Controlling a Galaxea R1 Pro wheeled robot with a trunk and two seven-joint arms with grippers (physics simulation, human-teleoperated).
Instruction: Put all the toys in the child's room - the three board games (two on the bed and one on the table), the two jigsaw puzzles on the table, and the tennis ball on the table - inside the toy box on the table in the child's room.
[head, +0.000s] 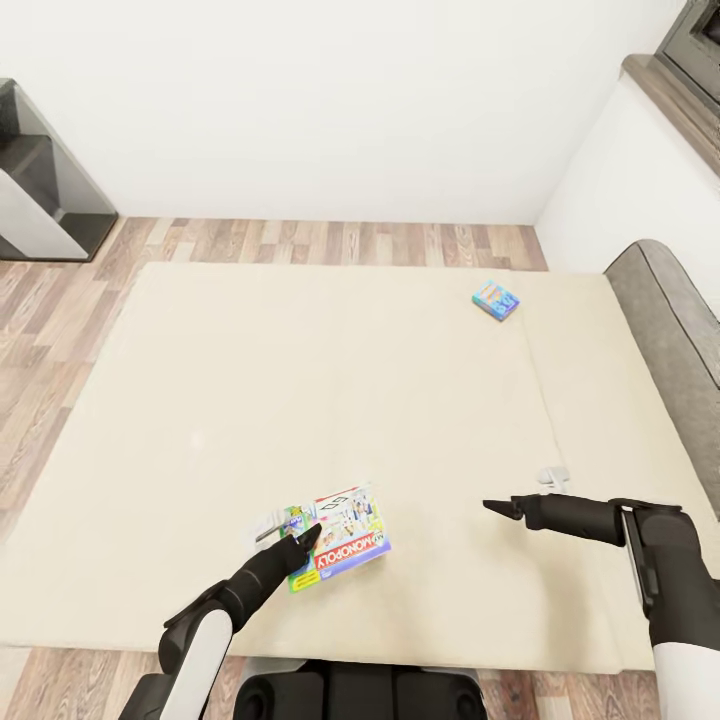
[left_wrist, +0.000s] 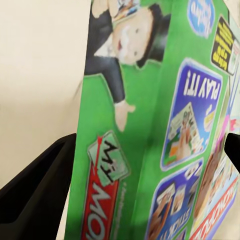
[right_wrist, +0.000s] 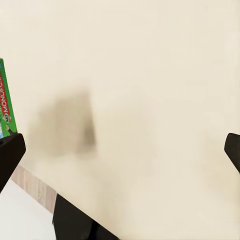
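A green-edged board game (head: 340, 535), a Monopoly box with busy colourful art, is held slightly askew above the cream bed (head: 300, 380) near its front edge. My left gripper (head: 295, 540) is at its left end and shut on it. In the left wrist view the box (left_wrist: 150, 100) spans the whole gap between the two dark fingers (left_wrist: 35, 190). A small teal-blue board game (head: 496, 299) lies flat at the bed's far right. My right gripper (head: 500, 508) hovers open over bare bedding to the right of the Monopoly box, whose green edge (right_wrist: 6, 100) shows in the right wrist view.
A padded grey headboard (head: 680, 330) runs along the bed's right side. A dark stepped shelf unit (head: 40, 180) stands on the wood floor (head: 300, 240) at the far left. A small white part shows on my right gripper.
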